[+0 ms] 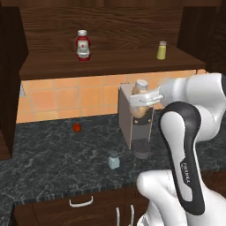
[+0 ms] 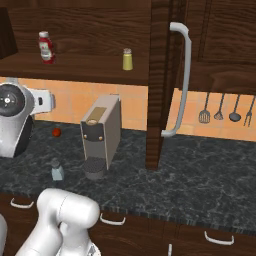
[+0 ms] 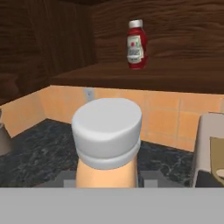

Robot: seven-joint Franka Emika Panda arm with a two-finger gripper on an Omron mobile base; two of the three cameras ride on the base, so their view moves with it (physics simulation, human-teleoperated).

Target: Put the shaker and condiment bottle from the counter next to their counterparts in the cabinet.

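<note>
The cabinet (image 1: 110, 66) shelf carries the red sauce bottle (image 1: 83, 45) toward its left end and the yellow-green shaker (image 1: 162, 50) toward its right. The fingers (image 1: 145, 98) are clenched on the condiment bottle (image 1: 139, 95), held above the tabletop (image 1: 53, 154). The shaker (image 1: 114, 160) stands near the tabletop's front edge.

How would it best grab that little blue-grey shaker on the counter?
By its body just under the grey cap, coming from above. The shaker stands upright on the counter, apart from the coffee machine, leaving its sides free for fingers.
</note>
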